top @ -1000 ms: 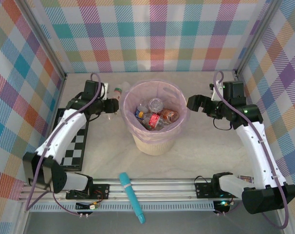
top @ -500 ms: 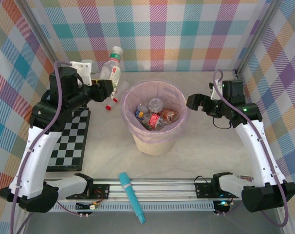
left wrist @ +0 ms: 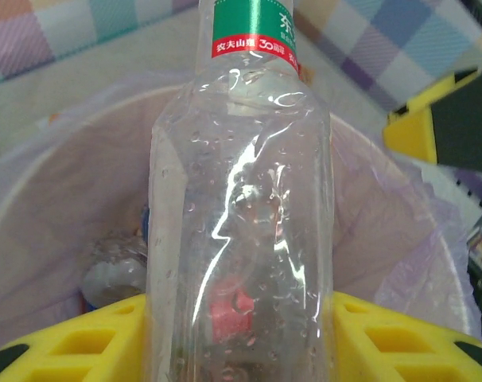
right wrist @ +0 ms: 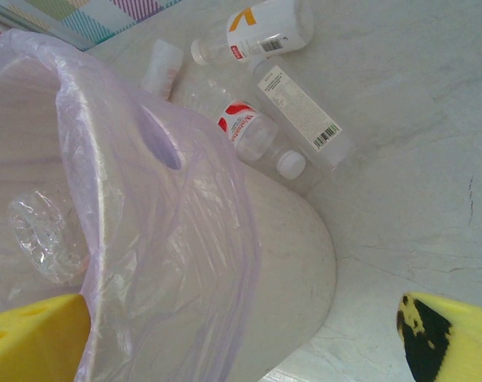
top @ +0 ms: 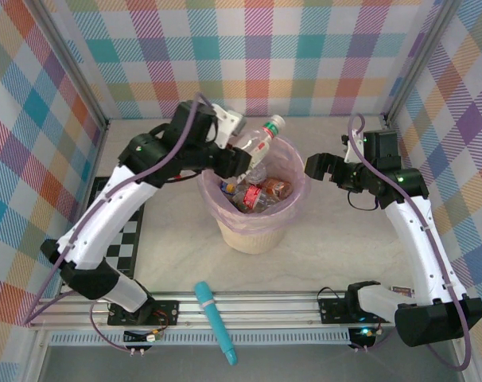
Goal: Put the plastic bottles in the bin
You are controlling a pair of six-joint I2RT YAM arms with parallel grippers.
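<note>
1 bottle in L claw, over bin

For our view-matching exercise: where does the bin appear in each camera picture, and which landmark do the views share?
Top external: bin at frame centre, seen from above.
Left wrist: bin behind the held bottle, its opening spanning the frame.
Right wrist: bin in the left half, cream wall showing.
Shared landmark: the lilac bag over its rim.

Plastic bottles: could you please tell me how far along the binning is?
Done: several bottles lie inside the bin. In hand: the left gripper holds a clear bottle over its opening. Left: at least three bottles on the table beside the bin.
</note>
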